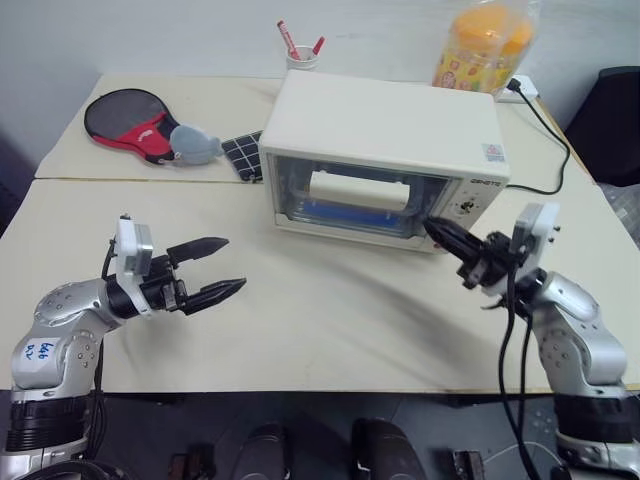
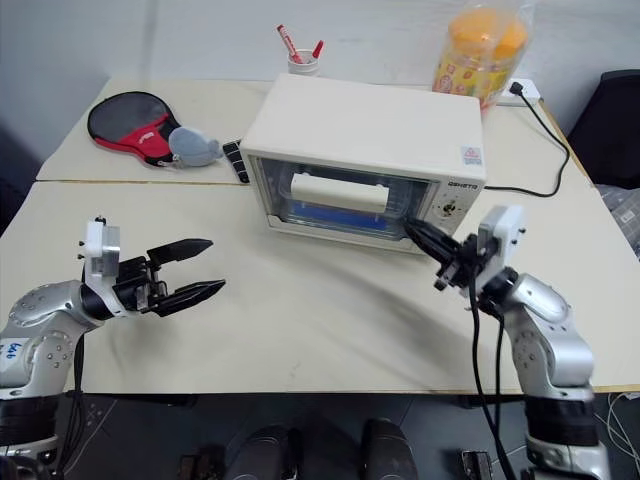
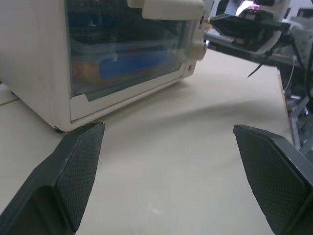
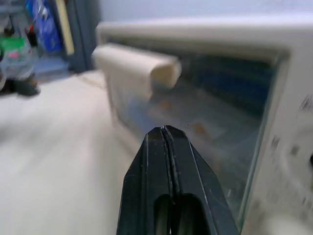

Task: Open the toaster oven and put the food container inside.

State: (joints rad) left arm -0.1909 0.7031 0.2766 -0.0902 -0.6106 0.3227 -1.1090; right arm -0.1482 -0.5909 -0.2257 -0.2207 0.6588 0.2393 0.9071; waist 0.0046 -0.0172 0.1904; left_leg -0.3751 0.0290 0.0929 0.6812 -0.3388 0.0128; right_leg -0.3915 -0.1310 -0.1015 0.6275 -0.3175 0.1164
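Centrally on the cream table [image 1: 330, 330] stands the toaster oven [image 1: 385, 135], its glass door closed and the white bar handle [image 1: 360, 190] lying across the upper part of the glass. Through that glass, the food container [image 3: 132, 66] sits inside the oven, showing as a blue strip with orange pieces behind it.

Left of the oven and well apart from it, the left gripper [image 1: 215, 268] hovers above the table with its two black fingers spread wide, holding nothing, pointing toward the oven's front. At the oven's front right corner, just beside the knob panel [image 1: 468, 205], the right gripper [image 1: 440, 232] has its fingers pressed together with nothing between them; from its wrist view the tip [image 4: 165, 131] points at the door glass below the handle's end. Whether it touches the oven cannot be told.

Behind the oven to the left lie a red and black paddle [image 1: 130, 120], a grey cloth-like lump [image 1: 195, 145] just beside it, and a dark gridded pad [image 1: 243, 155] next to the oven's left wall. Directly behind the oven stands a small white cup with red pens [image 1: 300, 50]. Behind its right rear corner rises a tall orange snack jar [image 1: 485, 45], and a black power cord [image 1: 555, 140] curves from there round the oven's right side. Between the grippers and the door the tabletop is bare.
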